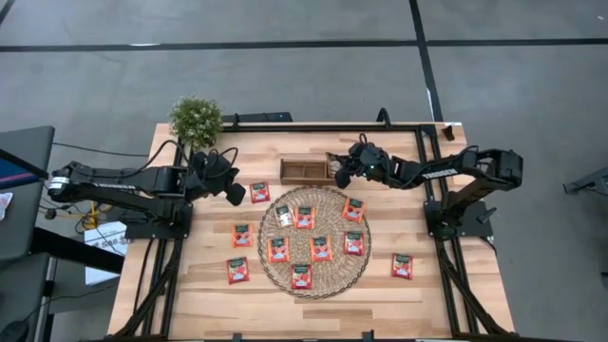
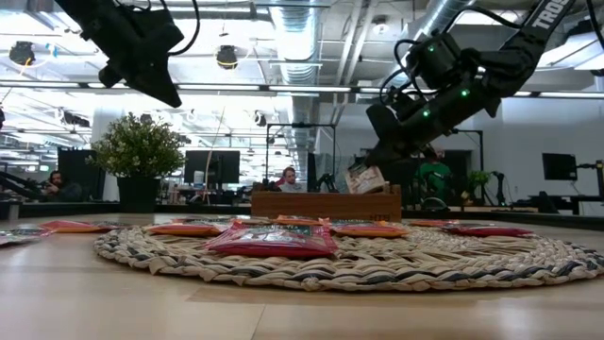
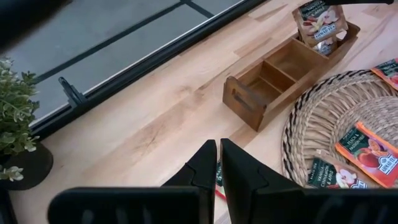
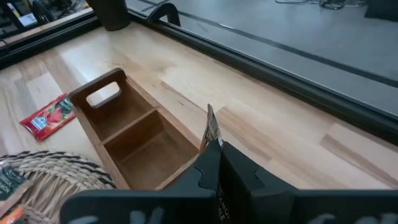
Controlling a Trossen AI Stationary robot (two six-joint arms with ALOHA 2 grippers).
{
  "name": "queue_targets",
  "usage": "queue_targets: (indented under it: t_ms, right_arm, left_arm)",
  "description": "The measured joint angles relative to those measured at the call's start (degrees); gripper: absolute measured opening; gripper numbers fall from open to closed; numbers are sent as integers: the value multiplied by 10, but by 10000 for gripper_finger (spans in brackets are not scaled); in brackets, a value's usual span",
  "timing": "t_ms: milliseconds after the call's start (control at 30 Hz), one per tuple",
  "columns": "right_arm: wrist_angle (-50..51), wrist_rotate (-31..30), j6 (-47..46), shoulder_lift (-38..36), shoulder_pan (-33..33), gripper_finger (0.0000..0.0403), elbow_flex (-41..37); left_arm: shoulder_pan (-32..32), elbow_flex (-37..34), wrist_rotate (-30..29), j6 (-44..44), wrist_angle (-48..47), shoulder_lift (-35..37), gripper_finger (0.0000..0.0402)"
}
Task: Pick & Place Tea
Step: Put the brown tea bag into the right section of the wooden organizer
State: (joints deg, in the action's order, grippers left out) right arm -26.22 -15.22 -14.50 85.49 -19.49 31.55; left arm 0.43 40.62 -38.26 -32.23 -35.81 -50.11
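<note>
1. Closest to the low camera lies the woven mat (image 2: 396, 260) with red sachets (image 2: 274, 239) on it.
2. With my right pincer (image 1: 342, 172) I am grasping one pale sachet (image 2: 363, 179) above the right end of the wooden tray (image 1: 306, 171).
3. My left pincer (image 1: 234, 194) is clenched on nothing and hangs near the plant (image 1: 196, 119).
4. To do this step well, I think I should lower the sachet upright into the end compartment and release only when it is inside the walls.
5. My count: eleven sachets flat on the table (image 1: 199, 294), seven of them on the mat, plus the held one; one tray with three compartments; one mat.
</note>
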Motion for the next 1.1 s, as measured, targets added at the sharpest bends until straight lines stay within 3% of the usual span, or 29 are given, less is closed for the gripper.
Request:
queue_targets:
  t_ms: [733,1100]
  right_arm:
    - [37,3,-4,0,0,5,1]
    - [35,3,-5,0,-3,122,1]
  left_arm:
    - [0,0,16,16,12,0,15]
    - [0,0,16,34,34,0,15]
